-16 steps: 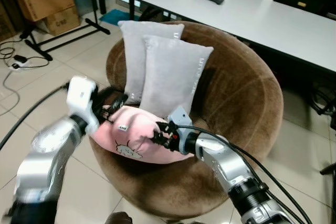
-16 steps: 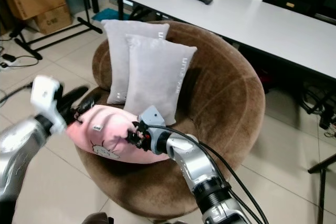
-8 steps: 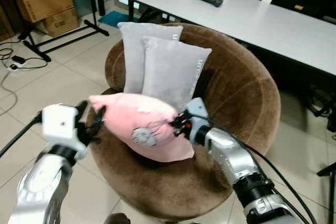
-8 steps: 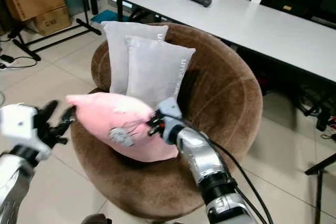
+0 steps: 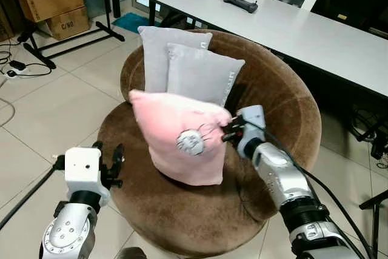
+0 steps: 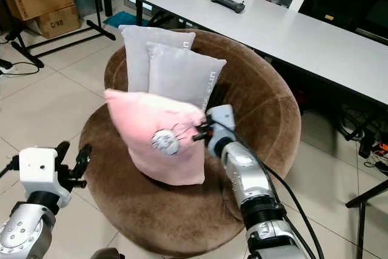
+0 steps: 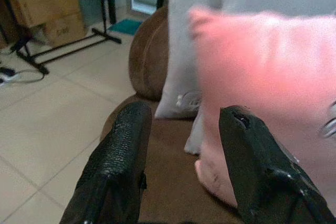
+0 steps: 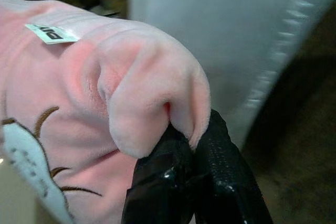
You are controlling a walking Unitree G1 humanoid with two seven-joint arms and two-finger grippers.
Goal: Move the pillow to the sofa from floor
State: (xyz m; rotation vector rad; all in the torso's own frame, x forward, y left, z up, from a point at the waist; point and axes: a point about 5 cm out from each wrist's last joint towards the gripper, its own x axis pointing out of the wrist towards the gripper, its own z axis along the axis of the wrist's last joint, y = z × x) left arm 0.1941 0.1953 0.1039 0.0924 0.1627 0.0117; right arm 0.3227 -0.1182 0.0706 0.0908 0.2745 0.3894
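A pink pillow (image 5: pixel 179 141) with a small embroidered patch stands upright on the seat of the round brown sofa chair (image 5: pixel 285 107), held up by my right gripper in front of two grey pillows (image 5: pixel 197 74). My right gripper (image 5: pixel 225 131) is shut on the pink pillow's upper right corner; in the right wrist view the black fingertips (image 8: pixel 181 179) pinch a fold of the pink fabric (image 8: pixel 142 103). My left gripper (image 6: pixel 71 157) is open and apart from the pillow, low at the chair's front left edge. In the left wrist view its two fingers (image 7: pixel 123 156) spread wide, with the pink pillow (image 7: pixel 262 87) beyond them.
A long white table (image 5: pixel 303 25) with a black controller (image 5: pixel 240 0) stands behind the chair. Cardboard boxes (image 5: pixel 51 4) and a black stand (image 5: pixel 73 40) are at the far left. Cables (image 5: pixel 15 68) lie on the tiled floor (image 5: pixel 54 113) to the left.
The left gripper has let go of the pink pillow and dropped back to the chair's front left. The right gripper has swung the pillow upright and further onto the seat.
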